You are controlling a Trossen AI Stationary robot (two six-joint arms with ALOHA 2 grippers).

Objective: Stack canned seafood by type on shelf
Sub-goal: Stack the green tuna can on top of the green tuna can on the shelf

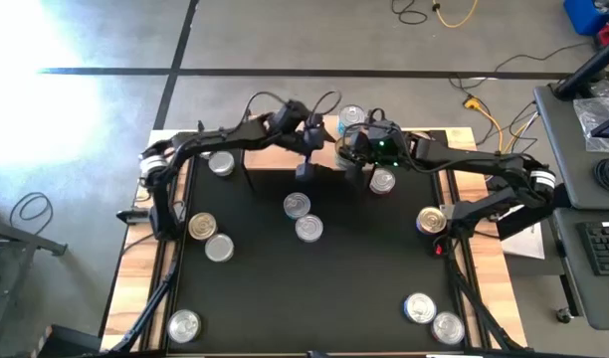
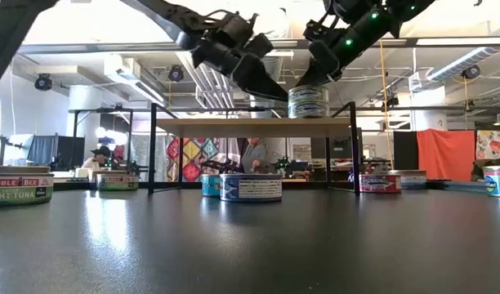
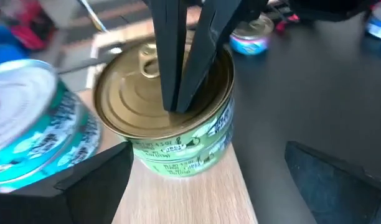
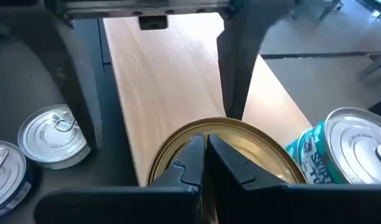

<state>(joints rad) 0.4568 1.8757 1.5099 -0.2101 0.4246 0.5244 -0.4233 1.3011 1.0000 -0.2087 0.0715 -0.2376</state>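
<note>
Canned seafood lies scattered over the black tabletop (image 1: pixel 314 288), waiting to be sorted, with one silver tin (image 1: pixel 221 163) at the far left. Over the shelf (image 2: pixel 258 126) the left pincer (image 3: pixel 197 180) hangs with fingers wide apart on either side of a gold-lidded can (image 3: pixel 169 127) standing on the wood, beside a teal-labelled can (image 3: pixel 28 137). The right pincer (image 4: pixel 204 158), fingers pressed together, rests its tips on that gold lid, probably steadying it.

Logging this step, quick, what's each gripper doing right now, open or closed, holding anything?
Left gripper: open, empty, beside the gold-lid can on the shelf.
Right gripper: shut, fingertips pressed on that can's lid.
</note>
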